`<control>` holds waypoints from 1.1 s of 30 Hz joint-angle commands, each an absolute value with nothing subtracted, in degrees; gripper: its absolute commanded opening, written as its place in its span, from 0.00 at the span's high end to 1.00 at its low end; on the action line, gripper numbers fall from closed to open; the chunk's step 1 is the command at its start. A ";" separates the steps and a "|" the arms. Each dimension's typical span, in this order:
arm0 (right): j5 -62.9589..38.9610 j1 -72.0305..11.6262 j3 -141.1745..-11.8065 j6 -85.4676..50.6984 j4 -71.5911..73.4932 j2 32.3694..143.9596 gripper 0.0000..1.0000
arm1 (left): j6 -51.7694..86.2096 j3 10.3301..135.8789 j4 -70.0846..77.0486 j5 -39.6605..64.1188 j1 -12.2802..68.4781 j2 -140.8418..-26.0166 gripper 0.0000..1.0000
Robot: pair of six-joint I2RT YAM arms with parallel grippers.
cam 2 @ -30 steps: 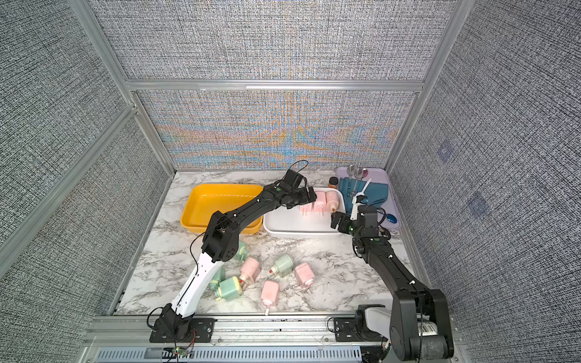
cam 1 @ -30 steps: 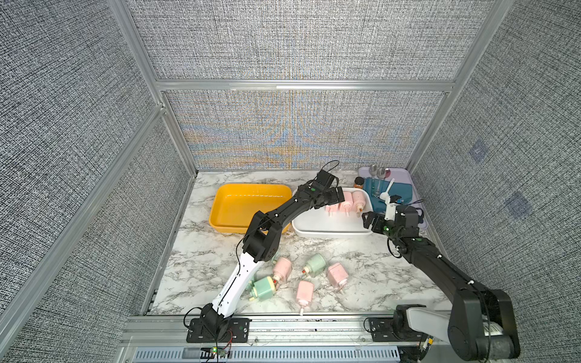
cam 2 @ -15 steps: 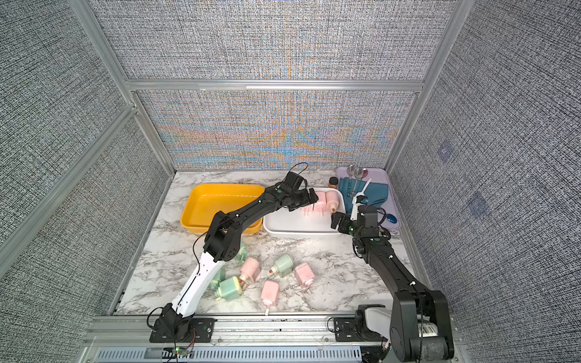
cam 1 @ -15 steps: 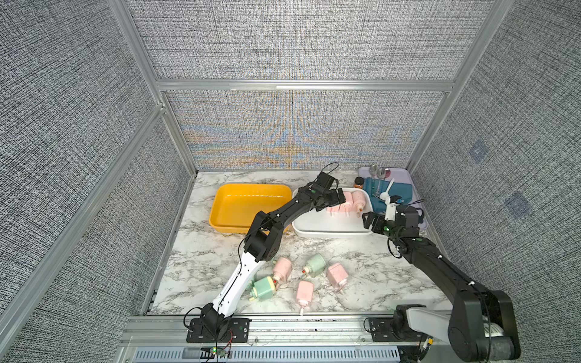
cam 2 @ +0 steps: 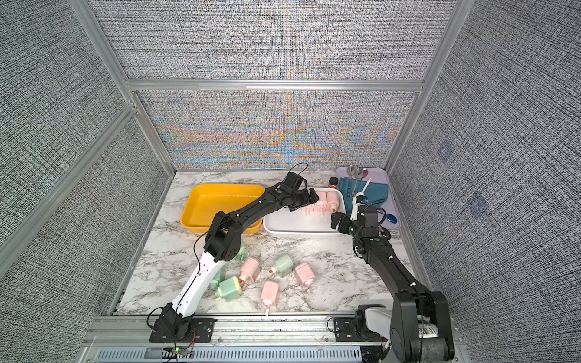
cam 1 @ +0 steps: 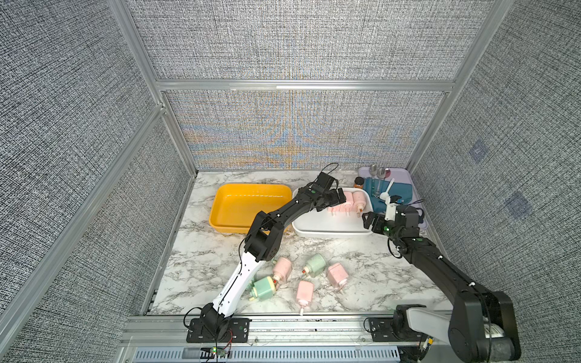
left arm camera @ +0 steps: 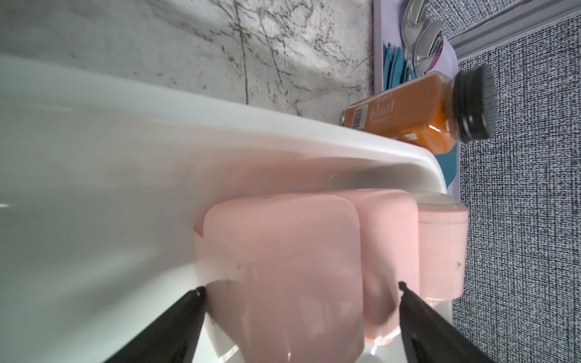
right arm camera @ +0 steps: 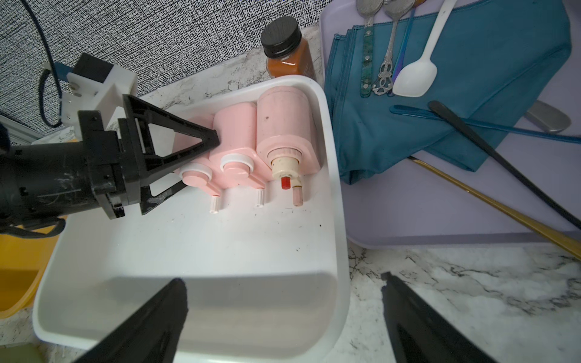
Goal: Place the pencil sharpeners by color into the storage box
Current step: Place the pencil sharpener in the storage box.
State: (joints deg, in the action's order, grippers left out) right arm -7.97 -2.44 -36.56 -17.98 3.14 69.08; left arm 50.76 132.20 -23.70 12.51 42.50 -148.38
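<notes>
Three pink pencil sharpeners (right arm camera: 284,125) lie side by side at the far right end of the white storage box (cam 1: 333,232). My left gripper (left arm camera: 301,286) reaches into that box, open, its fingers standing on both sides of the leftmost pink one (right arm camera: 191,176). My right gripper (right arm camera: 279,283) hangs open over the box's near right corner with nothing between its fingers. On the marble in front lie three pink sharpeners (cam 1: 305,290) and several mint green ones (cam 2: 283,265), some partly hidden behind the left arm. The yellow storage box (cam 1: 220,217) is empty.
A lilac tray (cam 1: 405,172) with a blue cloth (right arm camera: 471,78) and cutlery stands at the back right. A brown spice jar (right arm camera: 286,47) stands between it and the white box. Mesh walls close the back and sides.
</notes>
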 commanded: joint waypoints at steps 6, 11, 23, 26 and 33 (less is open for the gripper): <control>-8.48 -2.50 -36.97 -17.49 2.87 68.30 0.01 | 45.72 130.60 -23.71 11.31 42.48 -145.58 0.01; -9.52 -2.46 -36.87 -17.24 3.24 67.83 0.01 | 41.54 126.66 -25.19 9.76 42.46 -140.80 0.01; -14.86 -7.35 -36.97 -15.14 9.04 65.74 0.01 | 29.30 101.06 -25.63 3.23 42.69 -116.43 0.01; -14.82 -10.62 -38.13 -12.40 9.05 65.48 0.02 | 26.39 93.43 -27.52 0.44 42.68 -108.22 0.01; -14.50 -17.51 -40.39 -4.87 9.28 66.38 0.01 | 22.25 80.69 -36.70 -7.16 43.02 -92.76 0.01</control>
State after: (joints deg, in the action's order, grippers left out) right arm -14.37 -16.21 -39.38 -9.19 8.01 65.84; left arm 25.32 83.35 -31.46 -2.35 42.72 -96.55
